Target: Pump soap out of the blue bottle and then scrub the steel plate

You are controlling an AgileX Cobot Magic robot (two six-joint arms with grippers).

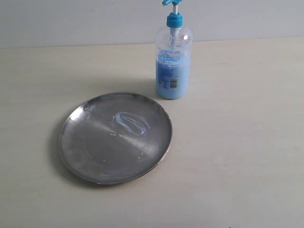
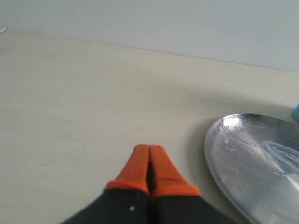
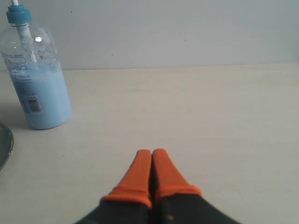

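With our left fingers [image 2: 138, 168] and right fingers [image 3: 140, 170] pinched together and empty, we risk scrubbing the steel plate [image 1: 90, 156], slick with soap [image 1: 130, 124], into the tall blue bottle [image 1: 173, 71] just beside its one o'clock rim, toppling it.

A pale beige table [image 1: 247, 142] meets a plain light grey wall [image 1: 71, 21] behind

- Counter [image 1: 247, 142]: pale cream and matte, with a faint wood-like grain. It fills most of every view, and a soft grey shadow darkens a patch near its middle.
- Wall [image 1: 71, 21]: plain, pale grey-white, meeting the counter's far edge in a straight line.
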